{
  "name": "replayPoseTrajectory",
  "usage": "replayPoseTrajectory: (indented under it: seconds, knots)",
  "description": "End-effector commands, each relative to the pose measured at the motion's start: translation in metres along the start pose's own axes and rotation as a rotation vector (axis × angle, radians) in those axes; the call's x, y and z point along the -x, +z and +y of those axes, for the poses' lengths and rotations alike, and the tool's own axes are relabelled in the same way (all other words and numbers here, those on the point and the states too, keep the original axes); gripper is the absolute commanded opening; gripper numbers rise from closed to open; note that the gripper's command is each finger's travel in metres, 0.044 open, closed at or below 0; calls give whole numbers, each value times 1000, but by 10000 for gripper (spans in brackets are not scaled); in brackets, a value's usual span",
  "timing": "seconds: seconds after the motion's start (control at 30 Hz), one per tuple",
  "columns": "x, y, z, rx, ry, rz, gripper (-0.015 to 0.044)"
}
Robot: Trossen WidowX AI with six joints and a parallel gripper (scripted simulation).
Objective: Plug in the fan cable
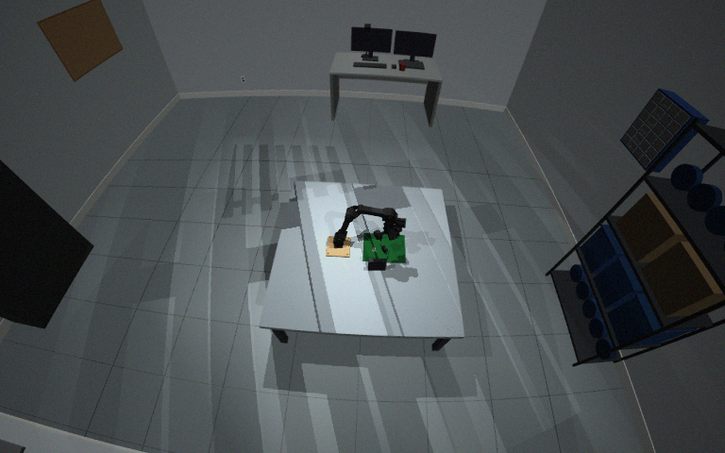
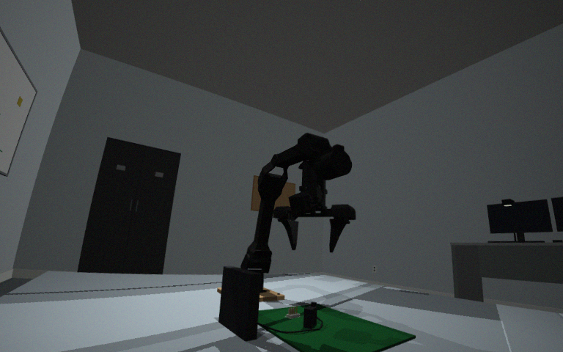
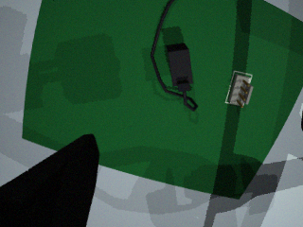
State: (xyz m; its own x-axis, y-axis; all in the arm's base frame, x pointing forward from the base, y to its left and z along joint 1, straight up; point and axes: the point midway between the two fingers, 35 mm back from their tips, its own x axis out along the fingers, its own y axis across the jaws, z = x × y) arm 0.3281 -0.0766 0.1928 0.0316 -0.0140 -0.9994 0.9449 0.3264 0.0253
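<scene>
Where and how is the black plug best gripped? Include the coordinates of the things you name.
Probably by the two opposite long sides of its body, from above: the plug (image 2: 310, 317) (image 3: 181, 66) stands upright on the board (image 2: 365, 331) (image 3: 128, 128), narrow and boxy, with the cable (image 2: 286, 331) (image 3: 153, 47) looping beside it.

Gray walls (image 1: 331, 15) (image 2: 457, 124) stand around a floor (image 1: 176, 342) with big square tiles. Stripes of pale light and dark shade cross it. Two black screens (image 1: 371, 40) (image 2: 518, 216) and a red cup (image 1: 402, 66) sit on a desk (image 1: 384, 75) (image 2: 465, 265). Blue and brown bins (image 1: 622, 283) fill a black shelf (image 1: 562, 259).
</scene>
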Motion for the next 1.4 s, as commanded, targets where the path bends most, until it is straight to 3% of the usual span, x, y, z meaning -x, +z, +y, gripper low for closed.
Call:
replayPoseTrajectory:
  seconds: [0.0, 0.33, 1.37]
  knots:
    - [-6, 4, 2, 18, -3, 9, 440]
    - [-98, 3, 1, 18, -3, 9, 440]
    - [-135, 3, 1, 17, -3, 9, 440]
